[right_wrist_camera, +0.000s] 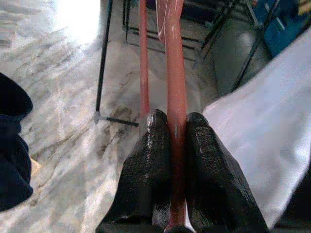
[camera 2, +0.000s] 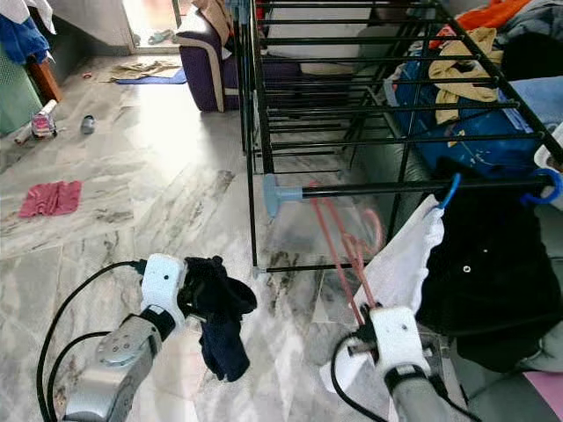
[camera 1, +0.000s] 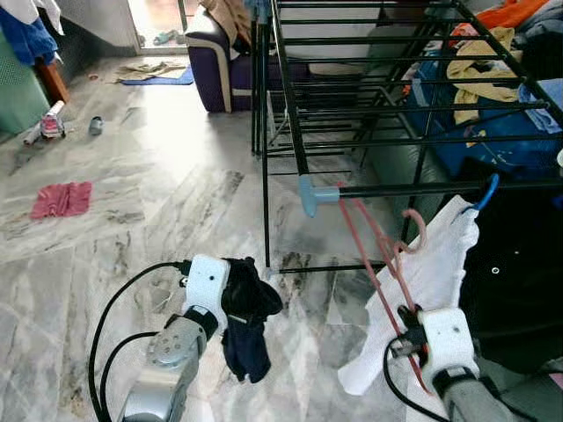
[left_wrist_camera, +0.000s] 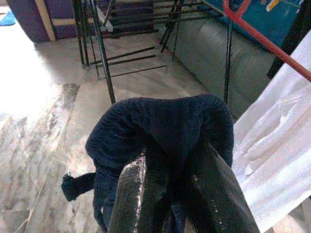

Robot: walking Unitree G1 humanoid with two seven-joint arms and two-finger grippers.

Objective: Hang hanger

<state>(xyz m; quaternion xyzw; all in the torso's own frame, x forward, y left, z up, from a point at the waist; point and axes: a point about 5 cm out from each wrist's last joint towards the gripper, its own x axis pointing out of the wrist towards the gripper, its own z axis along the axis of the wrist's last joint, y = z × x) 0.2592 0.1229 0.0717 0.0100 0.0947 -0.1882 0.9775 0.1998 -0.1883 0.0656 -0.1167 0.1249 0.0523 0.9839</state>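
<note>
While facing the drying rack — head views: black drying rack (camera 1: 369, 97) ahead on the marble floor (camera 1: 132, 202); pink hanger (camera 1: 387, 255) raised just below the rack's front rail (camera 1: 413, 187), hook near it, not clearly over it.
Right end effector (camera 1: 412, 327): low right, beside a white garment (camera 1: 431, 281) hanging from a blue hook (camera 1: 486, 193).
Left end effector (camera 1: 230, 294): low left, dark navy cloth (camera 1: 246, 334) dangling from it.
Surroundings: red rag (camera 1: 62, 199) on the floor far left; purple sofa (camera 1: 215, 66) behind.
Left wrist view: black fingers (left_wrist_camera: 129, 194) clamped on the navy cloth, bunched over their tips.
Right wrist view: fingers (right_wrist_camera: 146, 170) pinched tight around the pink hanger bar, white garment alongside.
Writing: none readable.
</note>
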